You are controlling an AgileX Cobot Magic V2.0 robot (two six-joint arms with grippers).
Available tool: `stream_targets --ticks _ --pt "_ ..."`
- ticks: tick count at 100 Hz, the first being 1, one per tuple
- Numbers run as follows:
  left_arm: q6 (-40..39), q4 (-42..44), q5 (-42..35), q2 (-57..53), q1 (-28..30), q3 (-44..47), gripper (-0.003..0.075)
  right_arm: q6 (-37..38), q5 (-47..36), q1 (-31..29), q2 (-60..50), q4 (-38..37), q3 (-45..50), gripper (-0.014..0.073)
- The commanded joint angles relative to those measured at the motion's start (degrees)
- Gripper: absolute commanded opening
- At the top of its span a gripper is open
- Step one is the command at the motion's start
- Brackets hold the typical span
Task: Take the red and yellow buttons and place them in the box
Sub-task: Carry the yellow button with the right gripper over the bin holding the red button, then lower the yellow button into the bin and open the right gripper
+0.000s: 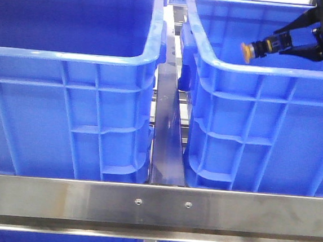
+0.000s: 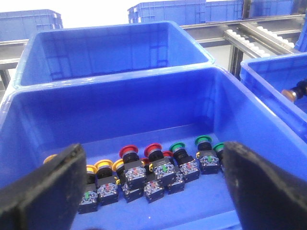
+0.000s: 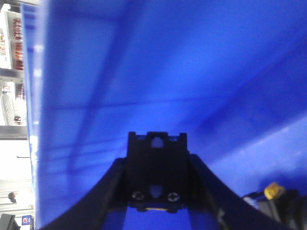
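Nearest in the front view, a steel rail [image 1: 154,208] runs across, and behind it stand two blue bins side by side with a metal strip between them: the left bin [image 1: 66,112] and the right bin [image 1: 262,130].

In the left wrist view, the left gripper [image 2: 153,191] hangs over the left bin with its jaws released and spread wide, grasping nothing. Between its fingers [image 2: 48,191], on the bin floor, a cluster of push buttons lies in a rough row: yellow buttons [image 2: 103,167] at one end, red buttons [image 2: 128,154] in the middle, green buttons [image 2: 177,148] at the other end.

Farther back, above the right bin, the right gripper [image 1: 273,44] is clenched on a yellow button [image 1: 247,51], its cap pointing toward the left bin. The right wrist view shows that button's black body [image 3: 157,172] wedged between the jaws, with the blue wall beyond.
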Motion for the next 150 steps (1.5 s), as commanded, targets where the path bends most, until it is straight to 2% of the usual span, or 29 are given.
stream_targets --ticks 1,95,107,133,150 --pt "-0.63 -1.13 -4.4 0.69 0.11 -1.44 0.0536 -1.12 2.31 -0.13 -1.63 3.92 -2.6 0.012" --pt "-0.63 -1.13 -4.4 0.69 0.11 -1.44 0.0536 -1.12 0.38 1.09 3.22 3.92 -3.92 0.0126" --pt "-0.63 -1.13 -4.4 0.69 0.11 -1.44 0.0536 -1.12 -0.1 1.09 3.22 3.92 -3.92 0.0198" --pt "-0.63 -1.13 -4.4 0.69 0.11 -1.44 0.0536 -1.12 -0.97 1.03 3.22 3.92 -3.92 0.045" --pt "-0.63 -1.13 -4.4 0.69 0.11 -1.44 0.0536 -1.12 -1.34 0.99 3.22 3.92 -3.92 0.0494"
